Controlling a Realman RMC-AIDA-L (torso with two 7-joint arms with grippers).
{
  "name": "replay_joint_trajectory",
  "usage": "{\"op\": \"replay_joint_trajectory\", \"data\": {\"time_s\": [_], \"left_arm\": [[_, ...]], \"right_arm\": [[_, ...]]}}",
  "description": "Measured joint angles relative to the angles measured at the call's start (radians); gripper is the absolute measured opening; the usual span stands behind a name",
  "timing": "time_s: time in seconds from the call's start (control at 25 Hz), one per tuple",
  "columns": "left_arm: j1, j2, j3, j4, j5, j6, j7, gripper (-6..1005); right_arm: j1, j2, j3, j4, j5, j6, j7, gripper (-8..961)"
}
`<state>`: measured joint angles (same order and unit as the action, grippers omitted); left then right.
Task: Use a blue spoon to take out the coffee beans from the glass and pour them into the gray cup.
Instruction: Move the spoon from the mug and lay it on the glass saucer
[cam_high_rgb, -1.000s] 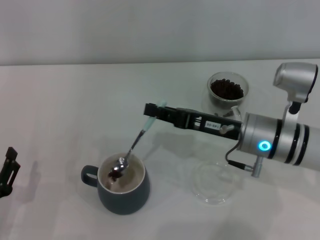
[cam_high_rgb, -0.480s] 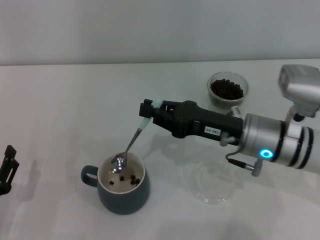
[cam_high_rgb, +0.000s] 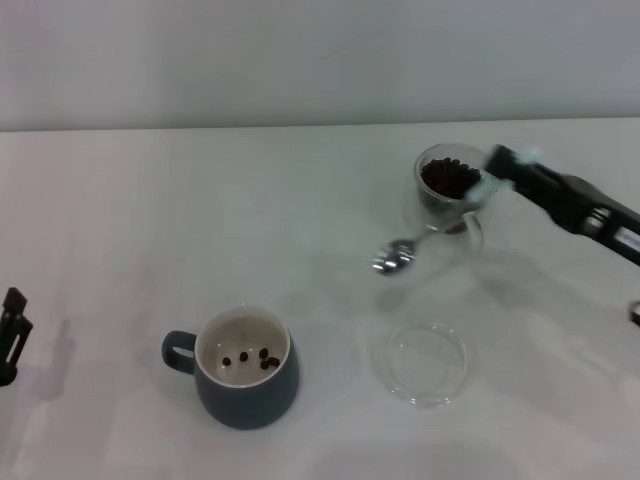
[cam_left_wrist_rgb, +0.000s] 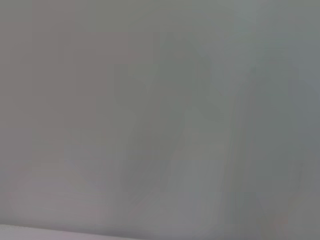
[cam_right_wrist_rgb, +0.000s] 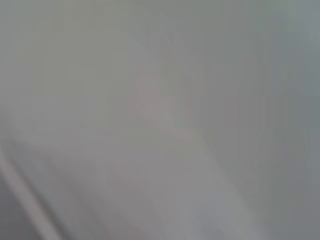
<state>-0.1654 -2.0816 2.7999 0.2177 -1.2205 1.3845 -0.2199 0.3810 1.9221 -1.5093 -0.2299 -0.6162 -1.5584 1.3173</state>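
Note:
In the head view the gray cup (cam_high_rgb: 246, 382) stands at the front, with a few coffee beans (cam_high_rgb: 256, 358) on its cream-white bottom. The glass (cam_high_rgb: 452, 189) stands at the back right, full of dark beans. My right gripper (cam_high_rgb: 503, 164) is shut on the pale handle of the blue spoon (cam_high_rgb: 430, 232) right beside the glass. The spoon slants down to the left, and its metal bowl (cam_high_rgb: 393, 261) looks empty in the air between the cup and the glass. My left gripper (cam_high_rgb: 10, 335) is parked at the left edge. Both wrist views show only blank grey.
A flat clear glass saucer (cam_high_rgb: 421, 362) lies on the white table (cam_high_rgb: 150, 230), right of the gray cup and in front of the glass. A pale wall runs along the back.
The beans dropped from the spoon into the gray cup. My right arm then swung back to the right with the emptied spoon, from over the cup to beside the glass.

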Motion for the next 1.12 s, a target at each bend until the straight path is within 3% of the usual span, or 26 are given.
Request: {"op": "replay_joint_trajectory", "data": {"time_s": [0.12,0.2,0.48,0.88,1.12], "left_arm": [[0.002,0.000,-0.005,0.000,-0.007,0.004,0.000,727],[0.002,0.000,-0.005,0.000,-0.007,0.005,0.000,726],[-0.004,0.000,-0.005,0.002,-0.007,0.006,-0.001,726],[-0.018,0.000,-0.005,0.008,-0.007,0.007,-0.001,726],[-0.032,-0.002,-0.004,0.008,-0.006,0.007,-0.001,726]], "right_arm": [[-0.023,-0.018,0.001,0.036,0.002,0.032,0.006,150],[-0.026,-0.018,0.004,0.074,0.004,0.068,0.008,151],[-0.031,0.012,0.003,0.110,-0.013,0.197,0.004,151],[-0.051,0.015,-0.008,0.111,-0.065,0.198,0.031,152],[-0.042,0.032,-0.010,0.111,-0.136,0.218,0.058,167]]}}
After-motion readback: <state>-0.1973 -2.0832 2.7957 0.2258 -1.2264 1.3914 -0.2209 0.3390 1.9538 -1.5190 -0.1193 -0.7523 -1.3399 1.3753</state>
